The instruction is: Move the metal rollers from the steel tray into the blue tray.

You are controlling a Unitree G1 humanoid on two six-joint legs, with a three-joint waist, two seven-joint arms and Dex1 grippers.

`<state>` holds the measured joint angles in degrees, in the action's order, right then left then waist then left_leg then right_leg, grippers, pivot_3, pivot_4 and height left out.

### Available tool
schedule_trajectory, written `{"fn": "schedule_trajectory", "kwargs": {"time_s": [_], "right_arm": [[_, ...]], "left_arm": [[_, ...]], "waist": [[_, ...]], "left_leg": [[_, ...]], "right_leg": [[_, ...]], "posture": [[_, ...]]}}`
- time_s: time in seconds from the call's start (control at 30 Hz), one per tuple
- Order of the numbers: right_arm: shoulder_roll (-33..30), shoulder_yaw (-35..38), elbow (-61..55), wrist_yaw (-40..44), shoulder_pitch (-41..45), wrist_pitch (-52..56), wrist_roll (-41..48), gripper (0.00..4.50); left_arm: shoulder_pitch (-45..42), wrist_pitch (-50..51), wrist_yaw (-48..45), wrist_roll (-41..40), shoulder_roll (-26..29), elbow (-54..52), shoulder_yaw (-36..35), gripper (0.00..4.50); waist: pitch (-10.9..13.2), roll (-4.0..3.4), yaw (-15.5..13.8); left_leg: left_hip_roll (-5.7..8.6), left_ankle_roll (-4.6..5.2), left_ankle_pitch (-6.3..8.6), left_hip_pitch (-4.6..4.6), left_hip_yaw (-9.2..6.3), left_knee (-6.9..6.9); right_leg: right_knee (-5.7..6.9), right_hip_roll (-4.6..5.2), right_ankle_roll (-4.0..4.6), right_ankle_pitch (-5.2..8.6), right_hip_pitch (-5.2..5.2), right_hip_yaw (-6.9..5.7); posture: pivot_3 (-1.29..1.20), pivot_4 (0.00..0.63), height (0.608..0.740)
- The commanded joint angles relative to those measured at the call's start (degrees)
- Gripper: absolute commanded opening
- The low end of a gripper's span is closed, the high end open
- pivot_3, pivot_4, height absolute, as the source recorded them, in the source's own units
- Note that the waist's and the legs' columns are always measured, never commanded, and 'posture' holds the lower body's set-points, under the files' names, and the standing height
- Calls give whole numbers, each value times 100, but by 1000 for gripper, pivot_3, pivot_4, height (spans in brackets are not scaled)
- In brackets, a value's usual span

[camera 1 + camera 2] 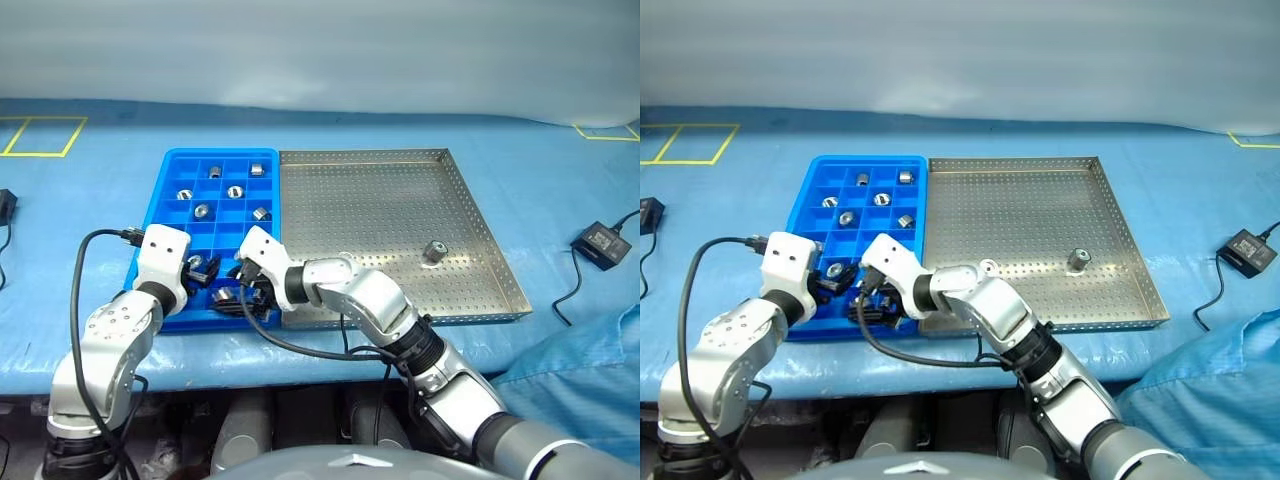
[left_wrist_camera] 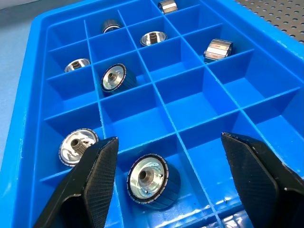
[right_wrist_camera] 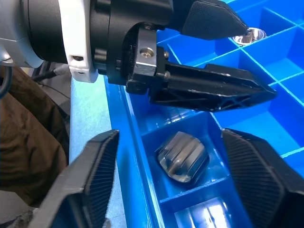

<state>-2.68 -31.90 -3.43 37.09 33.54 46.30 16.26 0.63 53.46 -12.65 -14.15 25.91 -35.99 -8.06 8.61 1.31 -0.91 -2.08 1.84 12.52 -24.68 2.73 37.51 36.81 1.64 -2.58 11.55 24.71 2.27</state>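
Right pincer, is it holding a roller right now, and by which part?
Nothing is held. The right pincer is open, with a metal roller lying loose in a blue tray compartment between its fingers.

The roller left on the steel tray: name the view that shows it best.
The left eye view: the roller stands alone on the steel tray, near its right rim, unobstructed. The right eye view shows the same roller equally clear. The wrist views look into the blue tray at other rollers.

blue tray (image 1: 160, 205): set left of steel tray (image 1: 490, 250), touching | metal rollers (image 1: 235, 192): spread in compartments | one roller (image 1: 434, 251): left on steel tray
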Motion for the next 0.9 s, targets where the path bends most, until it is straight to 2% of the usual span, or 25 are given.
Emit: {"fn": "schedule_trajectory", "kwargs": {"time_s": [0.03,0.17,0.37,0.53,0.7,0.9], "right_arm": [[-134,191,-528,-160,-65,-138,-125,3877],[-420,726,-1154,-516,-344,-32,-151,3877],[-1045,1637,-2398,-1089,-1334,410,-151,3877],[-749,2625,-2940,-2159,-1766,1094,-231,3877],[-712,2700,-2914,-2451,-2027,1222,-293,3877],[-568,2536,-2733,-2323,-2165,1110,-71,3877]], "left_arm": [[-106,-112,-63,-33,-45,-70,43,3764],[-202,-344,-323,-193,-164,-22,189,3764],[-348,-883,-885,-434,-258,99,647,3764],[-697,-1379,-1287,-520,-392,574,993,3764],[-1093,-1599,-1466,-380,-413,1139,1282,3764],[-1073,-1673,-1544,-357,-343,1302,1281,3764]], "waist": [[0,0,0],[0,1,-12],[-1,1,9],[-1,-1,156],[-1,-1,340],[-1,-1,561]], "left_leg": [[0,0,0,0,0,0],[3,0,0,-2,1,0],[5,1,4,-3,4,-3],[1,0,3,-1,12,-4],[1,2,3,1,14,-2],[0,6,5,0,13,-2]], "right_leg": [[0,0,0,0,0,0],[-1,5,1,0,0,0],[-8,11,4,2,1,2],[-2,5,7,5,5,10],[-1,-3,4,5,3,13],[-1,-12,-2,5,4,21]], "posture": [[110,150,740],[80,150,740],[15,150,740],[-66,150,740],[-120,150,740],[-121,150,740]]}}
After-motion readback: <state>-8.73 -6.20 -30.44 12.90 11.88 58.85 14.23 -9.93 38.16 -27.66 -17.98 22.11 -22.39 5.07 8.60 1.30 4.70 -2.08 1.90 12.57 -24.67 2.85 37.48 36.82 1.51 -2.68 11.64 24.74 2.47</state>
